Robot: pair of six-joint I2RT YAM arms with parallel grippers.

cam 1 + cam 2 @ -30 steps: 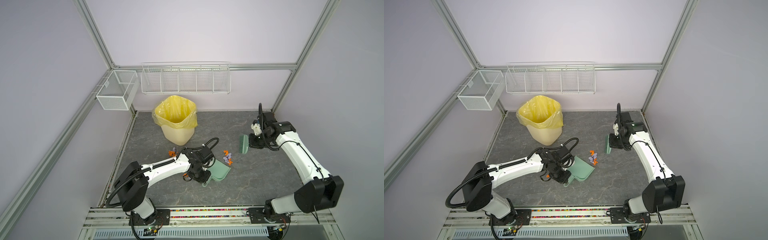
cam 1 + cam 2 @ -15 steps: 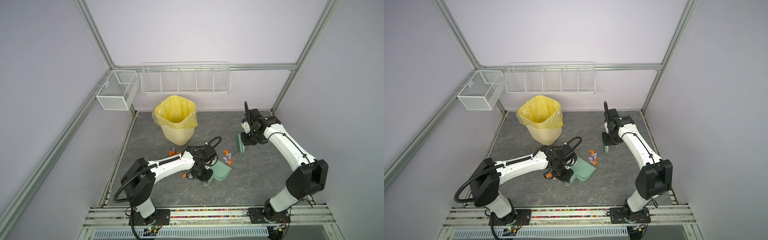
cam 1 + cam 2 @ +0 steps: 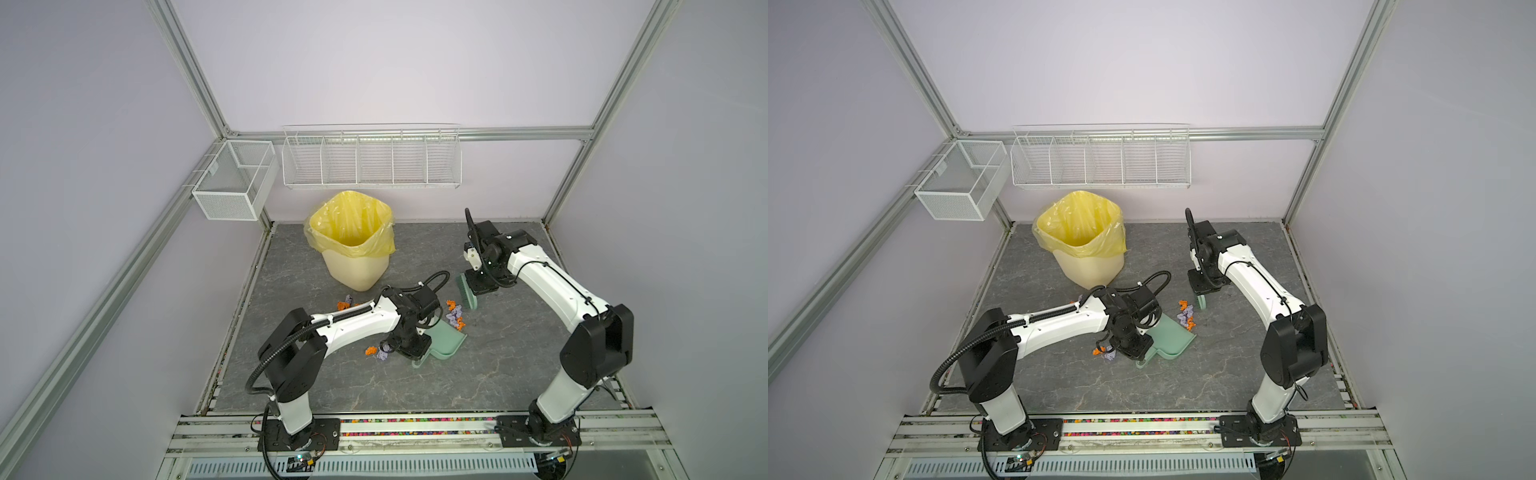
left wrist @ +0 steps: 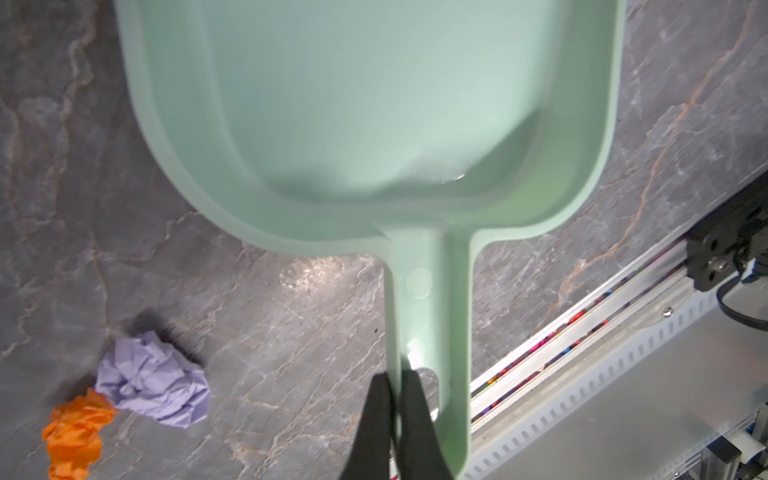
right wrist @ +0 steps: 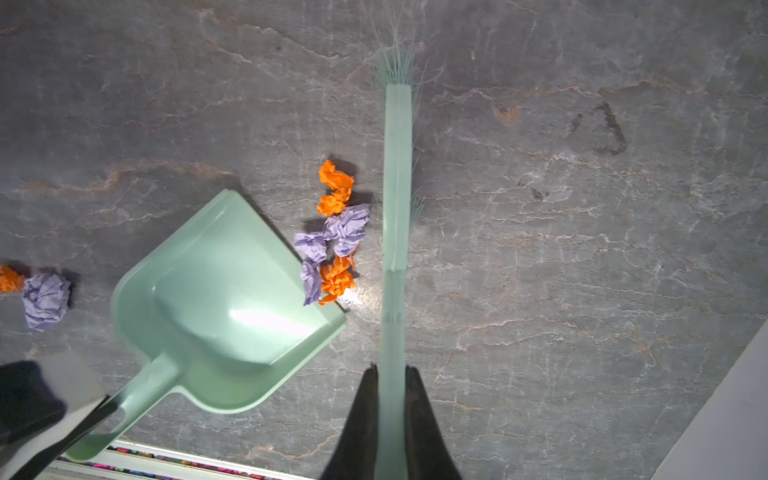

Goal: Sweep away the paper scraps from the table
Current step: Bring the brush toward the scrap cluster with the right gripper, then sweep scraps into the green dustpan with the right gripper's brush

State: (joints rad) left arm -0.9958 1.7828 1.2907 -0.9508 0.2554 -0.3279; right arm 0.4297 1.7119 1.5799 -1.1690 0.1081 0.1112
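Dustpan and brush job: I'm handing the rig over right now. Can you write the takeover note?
Left end effector: shut on the dustpan handle; the pan is empty.
Right end effector: shut on the brush, which sits beside the main pile of scraps at the pan's lip.
Elsewhere on the table: two scraps left of the pan, more scraps near the bin.
Done: both tools in hand; nothing swept in.
Left: brush the pile in, gather the rest, then probably tip it into the bin.
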